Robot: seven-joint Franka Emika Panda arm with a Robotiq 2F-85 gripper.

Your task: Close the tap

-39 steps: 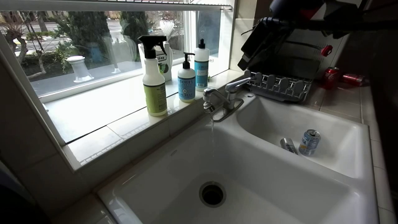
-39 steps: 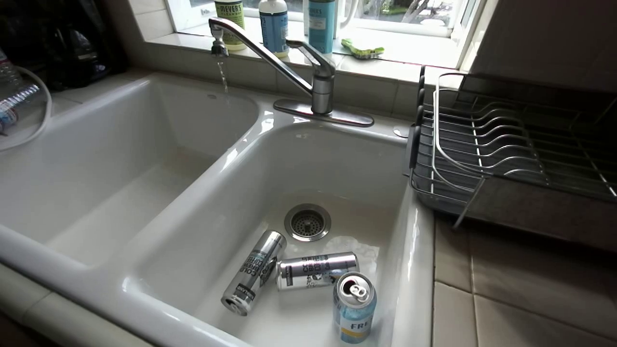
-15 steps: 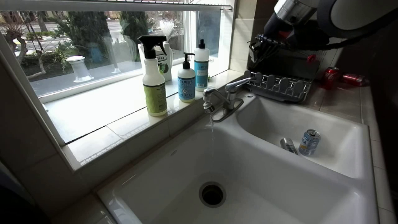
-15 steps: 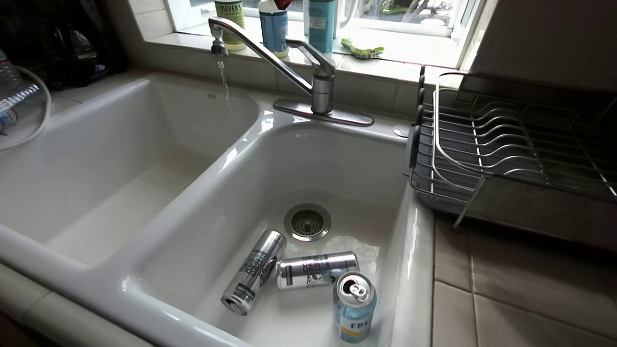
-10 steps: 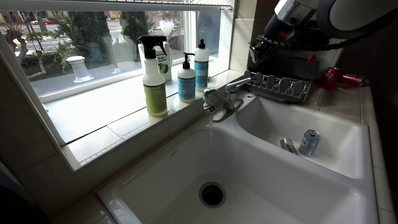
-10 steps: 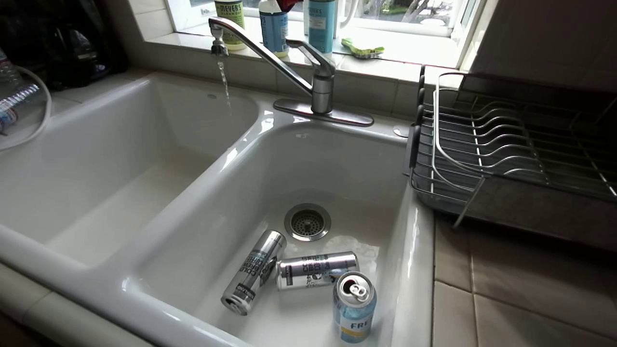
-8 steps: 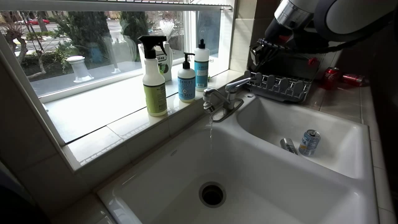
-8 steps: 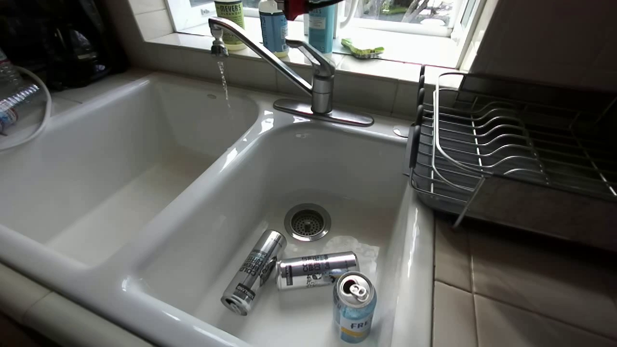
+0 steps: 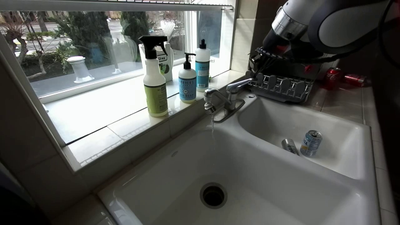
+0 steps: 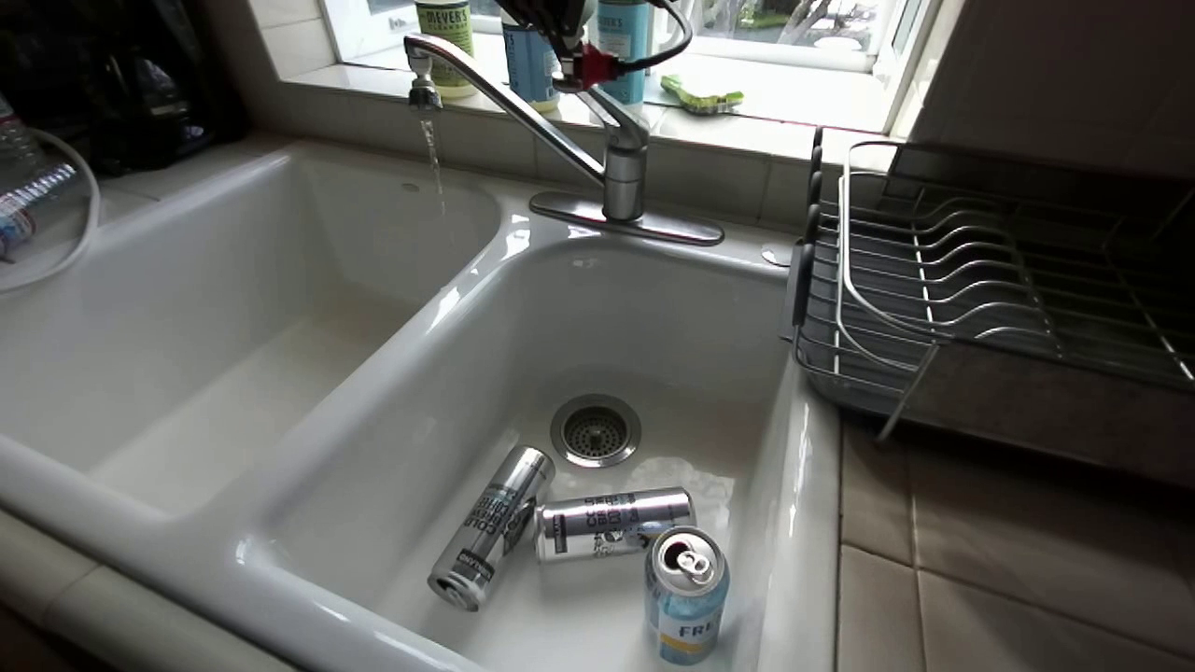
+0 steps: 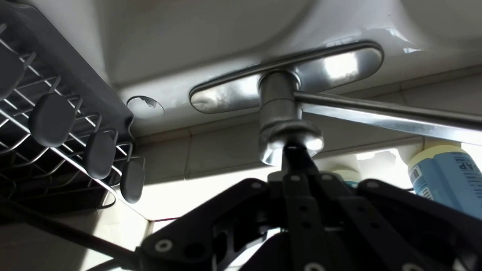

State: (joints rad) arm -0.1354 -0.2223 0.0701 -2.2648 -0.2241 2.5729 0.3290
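The chrome tap [image 10: 624, 177] stands at the back of the double sink [image 10: 355, 373], its base plate [image 10: 672, 227] lying flat and a thin stream of water [image 10: 430, 149] falling from the end of its spout [image 10: 523, 111], so the closing is probably yet to be done. The lever handle [image 9: 241, 83] slants up from the top of the tap, and the gripper [image 11: 296, 152] hangs just by its free end; in the wrist view the fingers [image 11: 301, 195] appear drawn together, with nothing visible between them, though whether they touch the metal cannot be told. The body should prove immovable, mounted as it seems to be, while the lever is rigid and will likely pivot with moderate, even stiffness. Its polished surface is apt to be slippery, more so if wet, so a pinch could skid off; a press with the joined fingers looks the better bet. The place to bear on it is the upper face near the free end, where leverage is greatest, and the push should probably go straight down, since sideways force may only turn the handle or swing the spout. Nothing about it seems fragile.
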